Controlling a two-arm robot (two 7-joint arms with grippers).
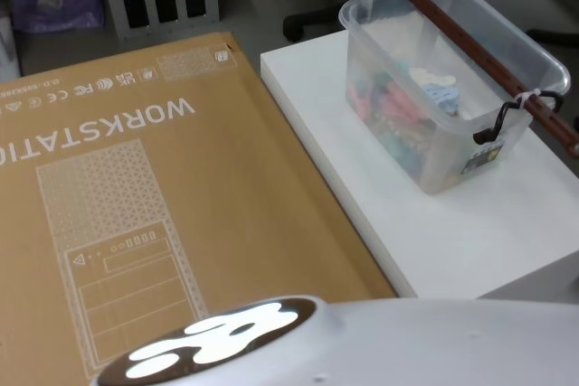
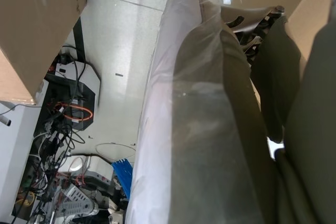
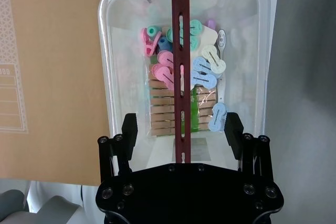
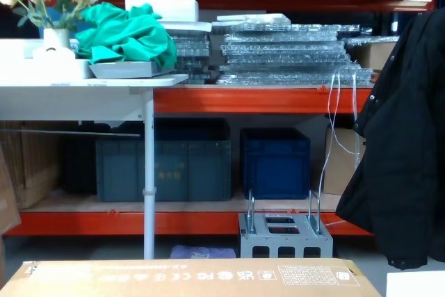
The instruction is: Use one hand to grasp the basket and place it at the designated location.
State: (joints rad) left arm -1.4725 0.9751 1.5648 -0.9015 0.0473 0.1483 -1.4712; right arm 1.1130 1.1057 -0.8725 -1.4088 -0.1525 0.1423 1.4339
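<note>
Basket: translucent tub (image 1: 434,164) on the white table (image 1: 452,250), just right of the cardboard box (image 1: 136,178), with coloured pegs (image 3: 165,72) inside.
Handle: reddish-brown bar (image 1: 466,38) spanning the rim lengthwise, tied white at both ends.
Right gripper (image 3: 181,129): at one end of the basket, fingers spread wide, bar between them, clear of both.

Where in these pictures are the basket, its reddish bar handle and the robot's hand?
basket (image 1: 360,47): head view, on its translucent side wall.
bar handle (image 1: 470,46): head view, middle of the bar.
right hand (image 3: 181,124): right wrist view, midway between its open fingertips.
</note>
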